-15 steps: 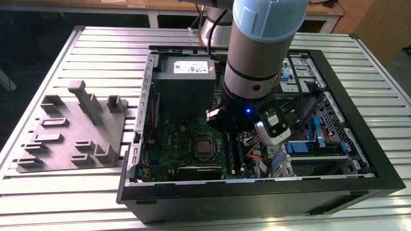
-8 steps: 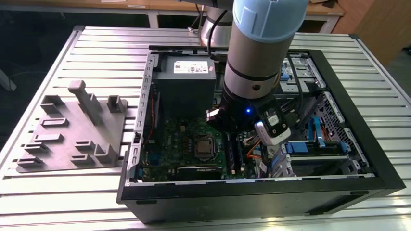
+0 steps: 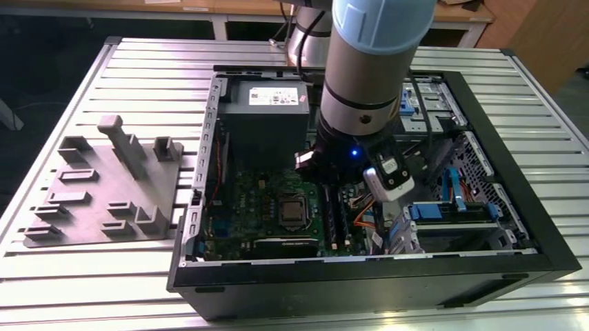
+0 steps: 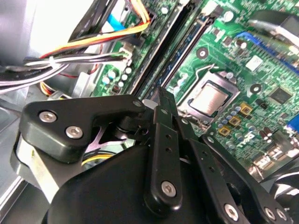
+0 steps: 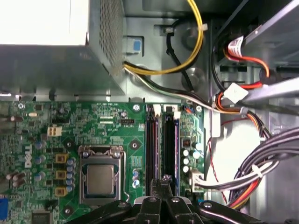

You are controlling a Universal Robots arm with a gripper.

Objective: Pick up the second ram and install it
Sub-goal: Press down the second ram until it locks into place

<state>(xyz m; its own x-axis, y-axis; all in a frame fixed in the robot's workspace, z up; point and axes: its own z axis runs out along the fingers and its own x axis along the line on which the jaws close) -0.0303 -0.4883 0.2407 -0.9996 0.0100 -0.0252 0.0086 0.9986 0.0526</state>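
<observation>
My gripper (image 5: 164, 178) hangs low inside the open computer case (image 3: 515, 207), over the motherboard's two long memory slots (image 5: 160, 140). Its black fingers (image 4: 161, 105) are pressed together, and I see nothing between them. The fingertips sit just above the slots, between the two rows. A thin dark board that looks like the ram (image 5: 169, 140) stands on edge in the blue-edged slot, and another dark strip (image 5: 149, 140) fills the slot beside it. I cannot tell whether the fingertips touch either one. In the exterior view the arm covers the gripper, above the slots (image 3: 336, 217).
The processor socket (image 5: 99, 176) lies beside the slots. The power supply (image 3: 265, 103) stands at the case's far end, and bundles of coloured cables (image 5: 243, 116) run along the drive cage (image 3: 451, 207). A grey fixture plate (image 3: 101, 193) lies on the table at the exterior view's left.
</observation>
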